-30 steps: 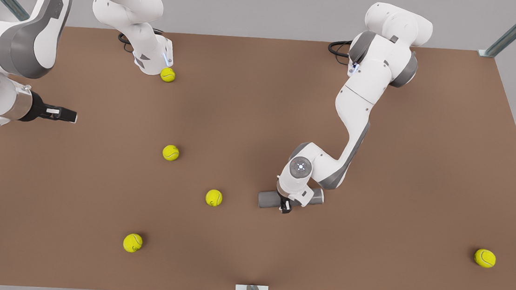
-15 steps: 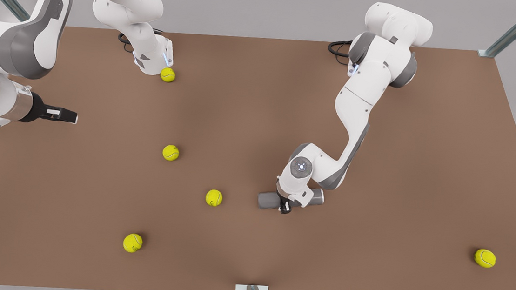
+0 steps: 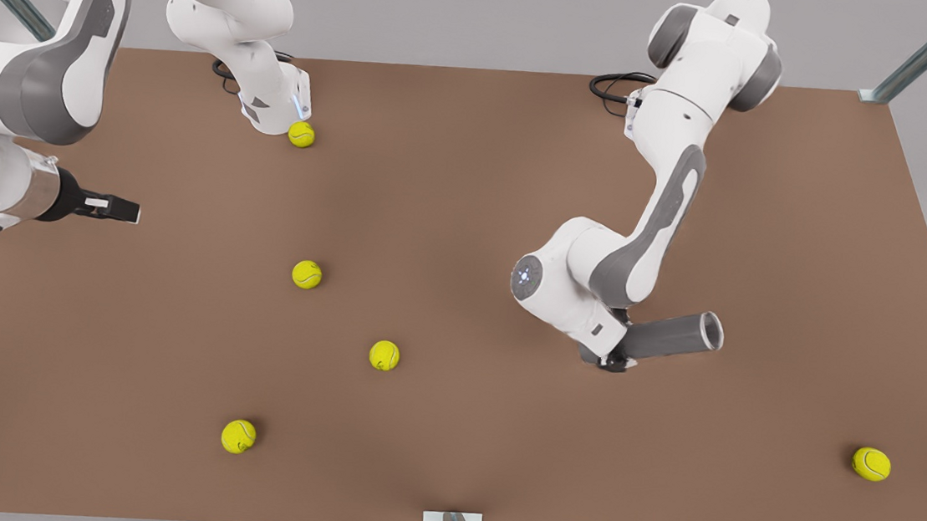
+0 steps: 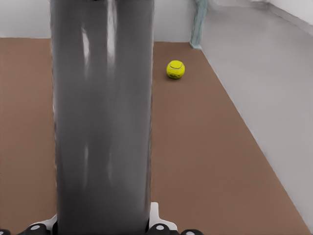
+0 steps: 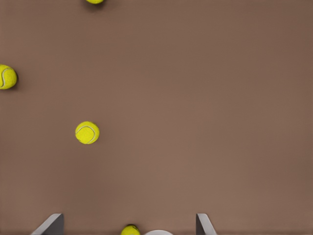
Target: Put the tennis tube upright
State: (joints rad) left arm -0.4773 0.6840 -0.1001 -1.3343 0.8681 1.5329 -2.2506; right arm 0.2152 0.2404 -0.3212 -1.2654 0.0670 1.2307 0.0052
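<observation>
Front view: tennis tube [image 3: 669,336] held off the desk [image 3: 468,210] by the left pincer [image 3: 612,360], which pinches it near its closed end. Long axis runs nearly level, slightly rising toward the front view's right, open pale rim at that far end. So tube sticks out sideways from the pincer; next move prob. turns on rotating the wrist so the rim end goes up and the closed end down. Left arm bent low, elbow raised, forearm reaching down over mid-desk. Right pincer [image 3: 126,209] waits at the front view's left, well apart; it's spread.

Left wrist view: tube's grey wall [image 4: 101,117] runs straight away from the cam, pincer pads at its base. A tennis ball [image 4: 175,69] lies beyond.

Right wrist view: bare desk w/ balls, e.g. one [image 5: 87,132], fingers pointing down.
</observation>
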